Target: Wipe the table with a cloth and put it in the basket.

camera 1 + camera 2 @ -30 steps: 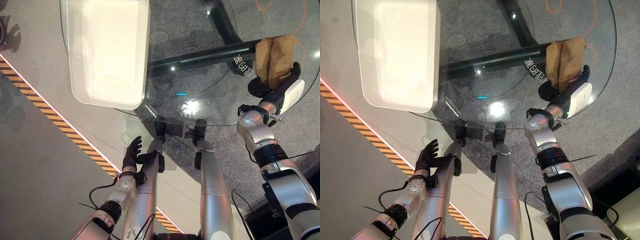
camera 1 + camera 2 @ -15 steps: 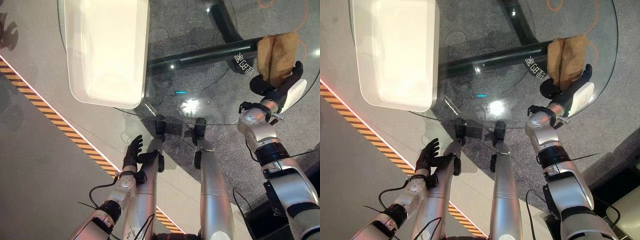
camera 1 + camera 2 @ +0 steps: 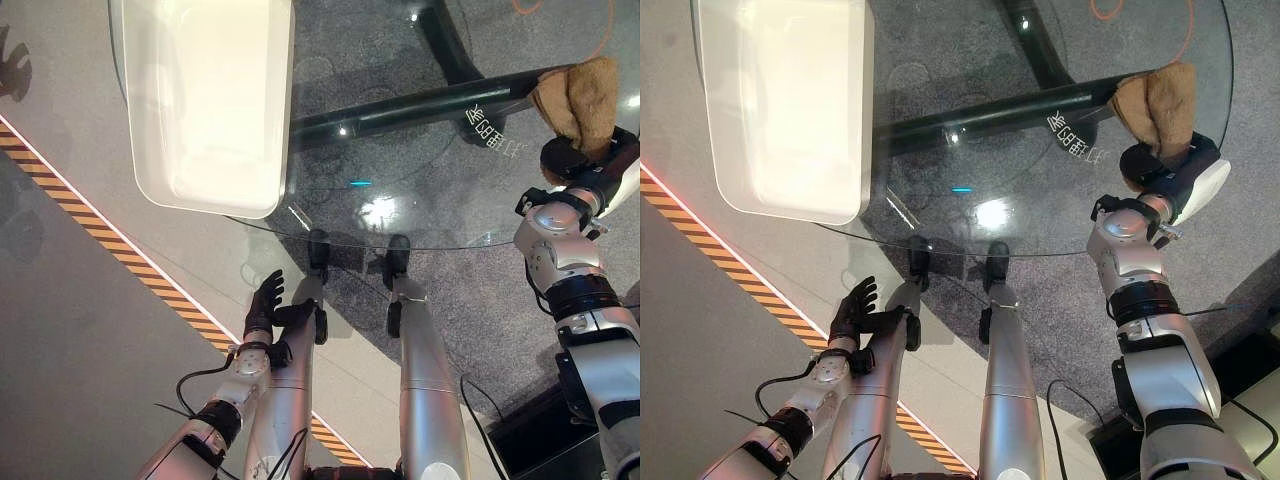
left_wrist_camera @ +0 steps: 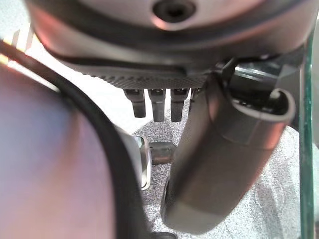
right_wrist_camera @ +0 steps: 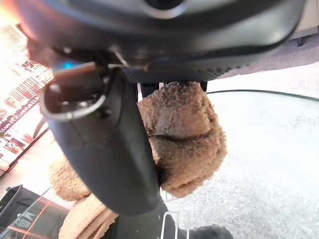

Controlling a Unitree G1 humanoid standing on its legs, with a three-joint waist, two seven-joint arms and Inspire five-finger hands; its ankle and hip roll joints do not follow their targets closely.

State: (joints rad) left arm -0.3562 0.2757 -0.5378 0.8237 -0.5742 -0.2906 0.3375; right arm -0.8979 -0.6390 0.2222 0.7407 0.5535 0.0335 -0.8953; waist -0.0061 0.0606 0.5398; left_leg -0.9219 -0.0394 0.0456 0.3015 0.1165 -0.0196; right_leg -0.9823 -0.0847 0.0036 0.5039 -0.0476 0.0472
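At the far right rim of the glass table (image 3: 430, 215), the brown cloth (image 3: 583, 92) is now bunched and pinched in the right hand (image 3: 580, 165), having been dragged rightward, while the white basket (image 3: 205, 110) is well apart and the left hand (image 3: 265, 305) hangs open.
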